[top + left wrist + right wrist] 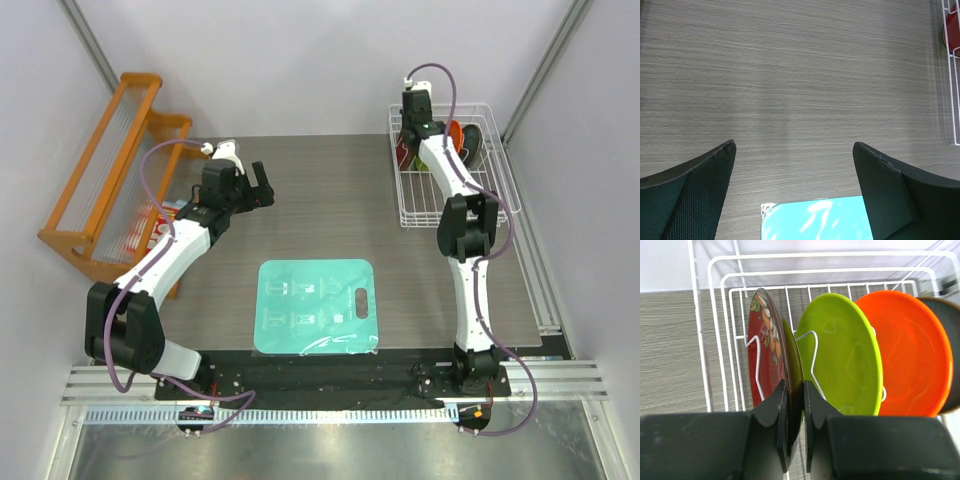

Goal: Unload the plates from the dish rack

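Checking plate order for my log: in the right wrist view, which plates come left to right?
red floral plate → lime green plate → orange plate → dark plate, cut off at the frame's right edge.

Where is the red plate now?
In the right wrist view, the red plate stands leftmost in the white rack, beside the green plate, its rim in the right pincer.

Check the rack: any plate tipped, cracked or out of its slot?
Nothing stands out. The red plate, green plate, orange plate and dark plate all stand on edge in the rack, none visibly cracked. The right gripper pinches the red plate's rim.
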Controlling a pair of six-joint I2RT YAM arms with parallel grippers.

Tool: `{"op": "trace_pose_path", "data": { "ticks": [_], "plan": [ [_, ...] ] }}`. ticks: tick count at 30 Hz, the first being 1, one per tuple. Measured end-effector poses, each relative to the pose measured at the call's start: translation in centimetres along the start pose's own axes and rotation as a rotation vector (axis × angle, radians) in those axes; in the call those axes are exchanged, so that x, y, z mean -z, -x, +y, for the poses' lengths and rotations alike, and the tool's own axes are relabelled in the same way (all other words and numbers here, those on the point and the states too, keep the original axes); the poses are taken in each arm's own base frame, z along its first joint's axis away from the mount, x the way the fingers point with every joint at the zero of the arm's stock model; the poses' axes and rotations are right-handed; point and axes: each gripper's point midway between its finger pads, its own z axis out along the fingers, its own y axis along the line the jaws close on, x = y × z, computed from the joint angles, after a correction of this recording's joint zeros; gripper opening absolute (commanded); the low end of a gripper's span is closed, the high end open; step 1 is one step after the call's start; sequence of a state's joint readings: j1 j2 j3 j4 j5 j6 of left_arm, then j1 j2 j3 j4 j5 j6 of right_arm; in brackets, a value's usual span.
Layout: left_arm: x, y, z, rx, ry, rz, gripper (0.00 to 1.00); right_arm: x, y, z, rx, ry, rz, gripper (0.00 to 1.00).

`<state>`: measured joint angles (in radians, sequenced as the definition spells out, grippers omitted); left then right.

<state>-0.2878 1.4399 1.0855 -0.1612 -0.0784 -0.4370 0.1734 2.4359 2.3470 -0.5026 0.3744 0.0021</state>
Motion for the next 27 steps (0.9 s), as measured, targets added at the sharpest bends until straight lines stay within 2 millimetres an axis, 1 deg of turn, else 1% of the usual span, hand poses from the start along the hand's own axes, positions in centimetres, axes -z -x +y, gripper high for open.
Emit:
{"op": "trace_pose_path", "data": {
  "ticks": [5, 8, 10, 13, 16, 19, 22, 25, 27],
  "plan": [
    [0.0, 0.0, 0.2, 0.0, 0.009, -0.001, 1.0, 1.3, 0.3, 1.4, 0.091, -0.089, -0.041, 0.01],
    [0.0, 0.0, 0.4, -0.001, 0.02, -0.001, 0.99, 2.9, 0.4, 1.6, 0.128, -0.122, -0.051, 0.01],
    [0.0, 0.0, 0.4, 0.0, 0.024, -0.002, 0.99, 4.3, 0.9, 1.4, 0.14, -0.144, -0.06, 0.01],
    [0.1, 0.0, 0.4, 0.0, 0.023, -0.002, 0.99, 6.1, 2.4, 0.5, 0.131, -0.169, -0.091, 0.01],
    [0.1, -0.1, 0.3, 0.0, 0.015, 0.003, 0.99, 8.3, 4.6, -0.6, 0.111, -0.187, -0.14, 0.01],
    [0.1, -0.2, -0.1, 0.002, -0.007, 0.009, 1.0, 11.0, 6.6, -1.7, 0.081, -0.187, -0.188, 0.01],
    [0.2, -0.5, -0.7, 0.008, -0.044, 0.017, 0.99, 14.1, 8.0, -2.1, 0.041, -0.156, -0.227, 0.01],
    [0.2, -0.6, -1.9, 0.028, -0.108, 0.02, 0.99, 17.3, 8.5, -1.5, -0.013, -0.062, -0.25, 0.01],
    [0.2, -0.6, -2.8, 0.051, -0.157, 0.02, 1.0, 19.6, 8.2, -0.3, -0.057, 0.043, -0.256, 0.01]
  ]
}}
